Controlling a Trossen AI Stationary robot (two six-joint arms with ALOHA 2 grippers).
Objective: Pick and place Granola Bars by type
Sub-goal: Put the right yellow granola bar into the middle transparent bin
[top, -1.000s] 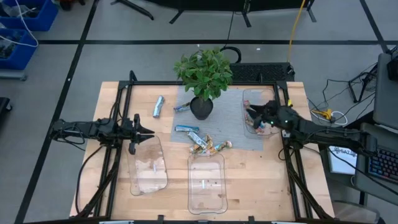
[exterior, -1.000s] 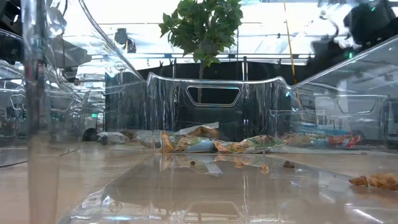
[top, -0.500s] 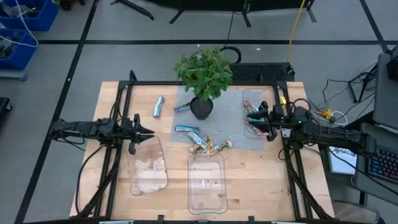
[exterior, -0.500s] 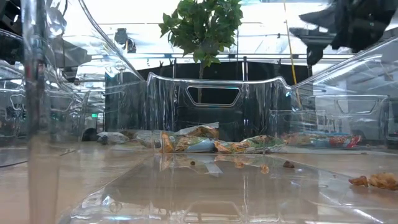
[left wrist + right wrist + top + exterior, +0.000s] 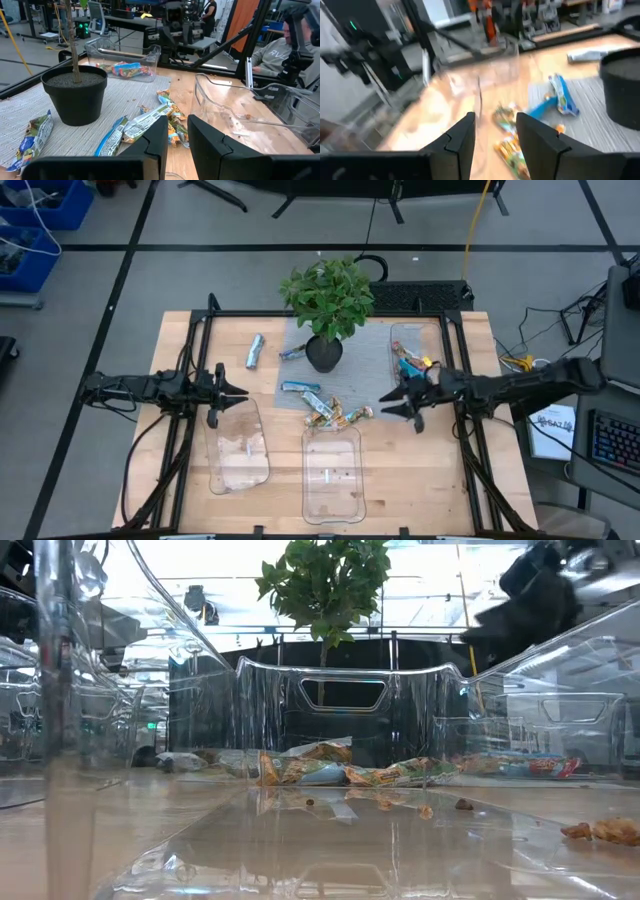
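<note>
Hovering beside the granola bars [image 5: 335, 412], the right gripper [image 5: 397, 401] is holding its fingers apart, seemingly empty.

A potted plant [image 5: 328, 310] in a black pot stands on a grey mat [image 5: 380, 395] near the middle of the desk's [image 5: 440, 470] far edge. Three clear plastic trays lie on the wooden desk: one [image 5: 240, 445] toward the near left corner, one [image 5: 332, 472] at the middle of the near edge, and one [image 5: 412, 340] by the right edge, toward the far corner. Beyond the desk, a person [image 5: 280, 52] in a grey top sits in the room.
</note>
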